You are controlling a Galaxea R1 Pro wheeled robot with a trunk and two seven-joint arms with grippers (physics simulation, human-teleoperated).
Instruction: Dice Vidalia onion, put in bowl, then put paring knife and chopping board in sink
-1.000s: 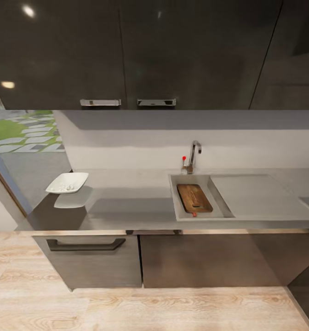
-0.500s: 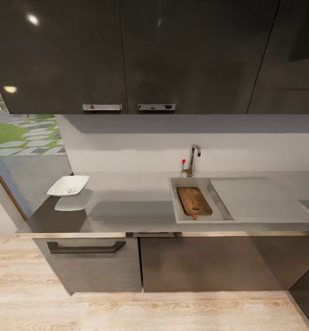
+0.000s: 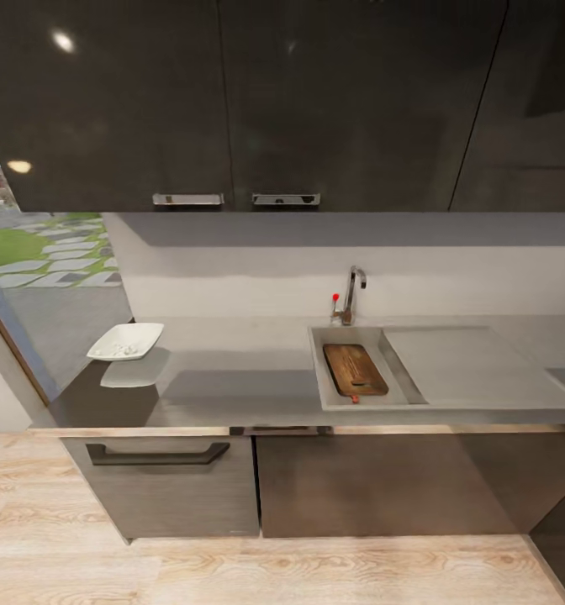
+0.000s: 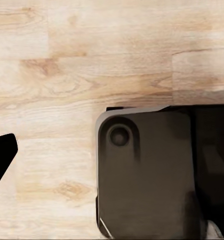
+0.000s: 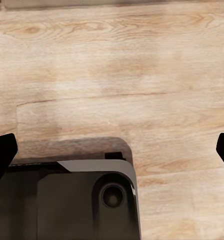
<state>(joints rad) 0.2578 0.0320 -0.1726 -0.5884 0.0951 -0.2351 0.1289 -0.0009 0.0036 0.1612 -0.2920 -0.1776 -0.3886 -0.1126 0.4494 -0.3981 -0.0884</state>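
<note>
The brown chopping board lies inside the grey sink, under the chrome faucet. The paring knife shows its red handle end at the board's near edge; its blade is hard to make out. On the far left of the countertop stands the white bowl, with small pale pieces in it. No whole onion is in sight. My left gripper and right gripper point down at the wooden floor, fingers spread wide, nothing between them.
Dark upper cabinets hang over the counter, and a drawer with a bar handle sits below it. The flat drainboard lies right of the basin. My dark base stands on light wood floor, some way back from the counter.
The whole head picture has shifted slightly: the counter and sink sit a little lower and smaller, so the camera moved. Board, knife and bowl keep their places.
</note>
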